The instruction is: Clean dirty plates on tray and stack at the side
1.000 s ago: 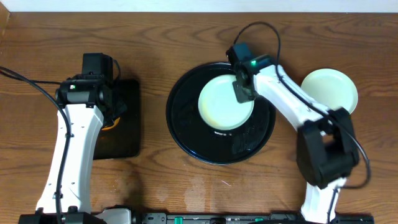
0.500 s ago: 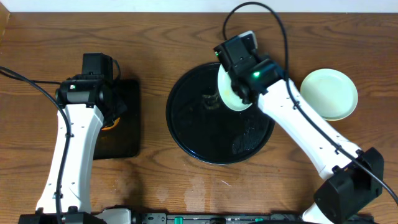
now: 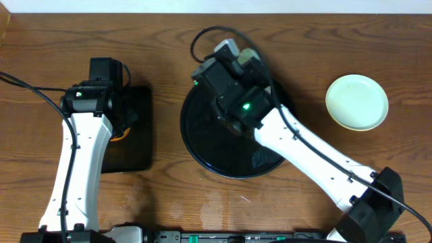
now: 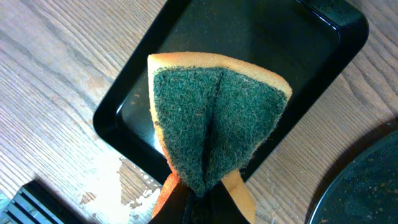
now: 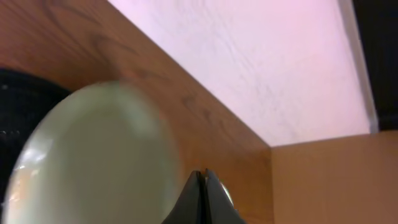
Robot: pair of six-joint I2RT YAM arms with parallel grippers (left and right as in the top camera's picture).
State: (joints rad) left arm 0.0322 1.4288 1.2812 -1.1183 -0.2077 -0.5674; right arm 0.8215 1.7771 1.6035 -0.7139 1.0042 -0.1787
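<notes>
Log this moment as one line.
left gripper: shut on sponge over rectangular tray | right gripper: shut on plate above round tray | second plate: on table beside round tray

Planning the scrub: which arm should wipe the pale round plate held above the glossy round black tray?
Left, likely: the left gripper clamps the green-and-orange sponge; the right gripper holds the plate.

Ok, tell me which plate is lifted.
The plate pinched by the right tool above the round tray; the other plate lies flat on the wood.
</notes>
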